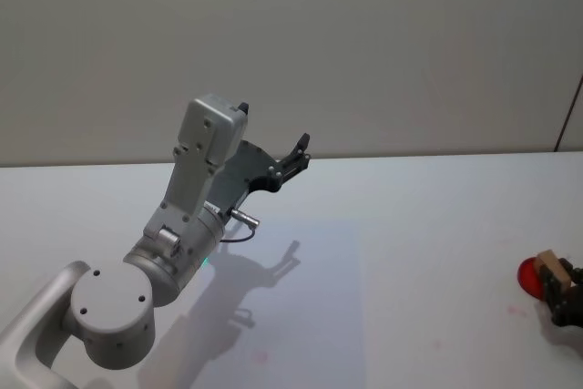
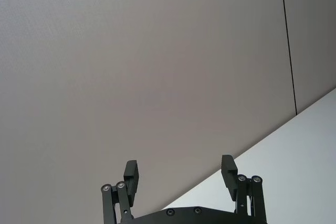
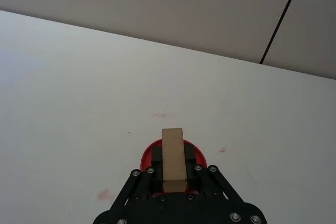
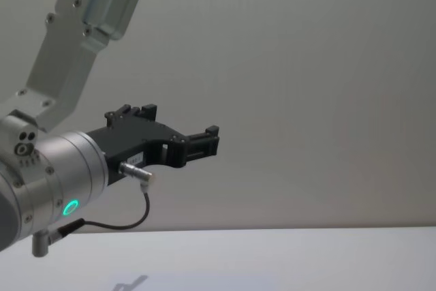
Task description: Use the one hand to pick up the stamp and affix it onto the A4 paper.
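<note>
My right gripper (image 3: pixel 173 154), the hand, is shut on the stamp (image 3: pixel 172 139), a tan wooden block standing upright between its black fingers. The stamp sits directly over a round red ink pad (image 3: pixel 148 156) on the white table. In the head view this gripper (image 1: pixel 567 296), the stamp (image 1: pixel 552 266) and the red pad (image 1: pixel 529 275) are at the far right edge. The A4 paper (image 1: pixel 328 334) lies flat as a faint white sheet in front of me, at the table's middle. My left gripper (image 1: pixel 297 154) hangs open high above the table, pointing at the wall.
The left arm's silver wrist (image 4: pixel 61 175), with a green light ring and cable, is raised over the table's left side and casts a shadow on the paper. A grey wall (image 1: pixel 410 43) stands behind the table. Faint red marks dot the table near the pad.
</note>
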Action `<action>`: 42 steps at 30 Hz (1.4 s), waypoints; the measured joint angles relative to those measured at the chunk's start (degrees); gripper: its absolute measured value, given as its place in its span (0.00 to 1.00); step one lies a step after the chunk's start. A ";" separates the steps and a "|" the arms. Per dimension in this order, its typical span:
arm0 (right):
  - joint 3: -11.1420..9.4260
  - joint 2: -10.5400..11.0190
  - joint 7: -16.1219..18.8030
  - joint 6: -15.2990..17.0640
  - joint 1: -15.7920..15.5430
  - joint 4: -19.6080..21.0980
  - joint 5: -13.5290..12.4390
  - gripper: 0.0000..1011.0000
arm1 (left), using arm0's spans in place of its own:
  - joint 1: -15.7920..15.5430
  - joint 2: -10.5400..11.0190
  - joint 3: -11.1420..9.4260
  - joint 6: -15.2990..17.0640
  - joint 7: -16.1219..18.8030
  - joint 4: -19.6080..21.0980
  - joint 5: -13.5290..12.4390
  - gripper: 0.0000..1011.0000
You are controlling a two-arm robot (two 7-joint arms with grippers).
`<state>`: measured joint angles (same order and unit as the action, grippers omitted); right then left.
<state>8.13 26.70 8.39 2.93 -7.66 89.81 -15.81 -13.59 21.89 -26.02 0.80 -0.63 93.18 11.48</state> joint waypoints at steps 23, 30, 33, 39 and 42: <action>-0.52 0.00 0.46 0.01 0.26 1.86 0.51 0.87 | 0.00 0.00 0.00 0.00 0.00 0.00 0.00 0.99; -0.85 0.23 0.46 -0.07 0.08 4.39 0.55 0.99 | 0.00 0.00 0.00 0.00 0.00 0.00 0.00 0.99; -0.93 0.30 0.41 -0.04 -0.02 5.21 0.60 0.99 | 0.00 0.00 0.00 0.00 0.00 0.00 0.00 0.99; -1.05 0.37 0.30 0.02 -0.13 6.32 0.65 0.99 | 0.00 0.00 0.00 0.00 0.00 0.00 0.00 0.99; -1.11 0.40 0.25 0.07 -0.18 6.73 0.67 0.99 | 0.00 0.00 0.00 0.00 0.00 0.00 0.00 0.99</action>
